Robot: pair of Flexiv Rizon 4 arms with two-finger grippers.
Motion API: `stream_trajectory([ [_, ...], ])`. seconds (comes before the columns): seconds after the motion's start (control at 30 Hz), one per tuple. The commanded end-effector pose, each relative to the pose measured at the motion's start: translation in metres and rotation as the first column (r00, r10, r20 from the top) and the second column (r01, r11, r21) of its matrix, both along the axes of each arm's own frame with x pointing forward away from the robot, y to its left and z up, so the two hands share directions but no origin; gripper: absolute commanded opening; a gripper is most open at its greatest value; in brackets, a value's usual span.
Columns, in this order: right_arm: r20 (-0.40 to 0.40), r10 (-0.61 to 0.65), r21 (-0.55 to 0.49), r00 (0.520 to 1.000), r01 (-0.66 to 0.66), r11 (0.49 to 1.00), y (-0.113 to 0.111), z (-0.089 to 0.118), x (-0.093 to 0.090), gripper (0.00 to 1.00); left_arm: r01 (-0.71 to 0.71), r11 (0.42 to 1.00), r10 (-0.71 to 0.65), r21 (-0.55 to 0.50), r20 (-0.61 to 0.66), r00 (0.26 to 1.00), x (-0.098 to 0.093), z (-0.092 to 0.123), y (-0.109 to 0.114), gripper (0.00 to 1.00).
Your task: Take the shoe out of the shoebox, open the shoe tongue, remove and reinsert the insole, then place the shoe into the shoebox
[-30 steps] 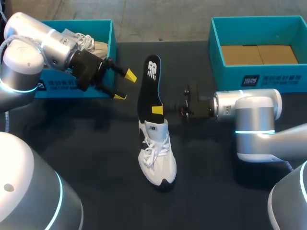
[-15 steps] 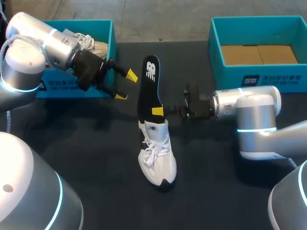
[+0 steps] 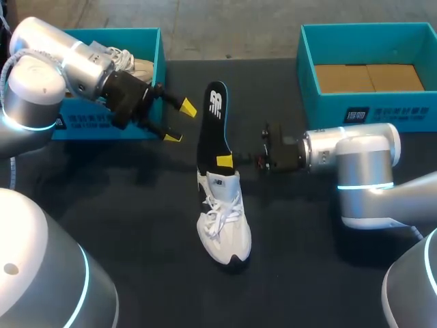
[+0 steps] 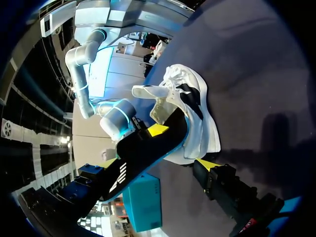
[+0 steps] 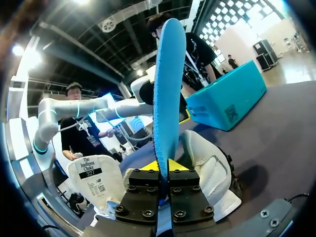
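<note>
Around the middle of the black counter [image 3: 123, 205], the white shoe [image 3: 225, 229] rests on its sole, toe toward the near edge and laces up, well apart from both boxes. Its tongue [image 5: 94, 180] is folded away from the opening (the labelled underside shows in the right wrist view). From the heel opening the insole [image 3: 213, 126] rises and leans away, black face up in the head view and blue underside seen edge-on from the right wrist. How deep its lower end sits in the shoe I cannot tell. The right tool [image 3: 225, 161], coming in from the right, is clenched on the insole's edge just above the shoe's collar; in its own view both fingers press the thin blue edge between them. Farther back and to the left, the left tool [image 3: 176, 121] hangs released, its two yellow tips spread, beside the insole and touching nothing. Behind it stands the teal left shoebox [image 3: 158, 51] with a second shoe [image 3: 126, 61] inside. At the far right is the right shoebox [image 3: 321, 113], brown cardboard [image 3: 369, 77] on its floor.
</note>
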State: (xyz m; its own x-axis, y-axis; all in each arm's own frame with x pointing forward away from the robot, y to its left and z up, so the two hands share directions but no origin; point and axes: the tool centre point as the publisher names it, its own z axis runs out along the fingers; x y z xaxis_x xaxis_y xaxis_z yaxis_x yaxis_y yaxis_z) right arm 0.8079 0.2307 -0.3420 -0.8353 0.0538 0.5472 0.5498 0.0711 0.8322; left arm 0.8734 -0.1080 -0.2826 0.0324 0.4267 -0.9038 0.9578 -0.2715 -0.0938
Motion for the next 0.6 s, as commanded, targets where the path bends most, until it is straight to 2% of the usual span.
stream_trajectory([
  [0.03, 0.004, -0.002, -0.005, 1.000, 0.002, 1.000, 0.002, 0.000, 0.001, 0.27, 0.005, 1.000, -0.005, 0.000, -0.001, 1.000, 0.003, -0.001, -0.001, 1.00],
  [0.23, 0.013, 0.002, -0.008, 1.000, -0.002, 1.000, 0.004, 0.005, 0.005, 0.27, 0.002, 1.000, -0.002, 0.000, -0.003, 1.000, 0.003, -0.001, -0.001, 1.00],
  [0.6, 0.044, 0.013, -0.007, 0.999, -0.013, 1.000, 0.006, 0.016, 0.014, 0.32, 0.006, 1.000, -0.006, -0.001, -0.001, 1.000, 0.003, -0.002, -0.002, 1.00],
])
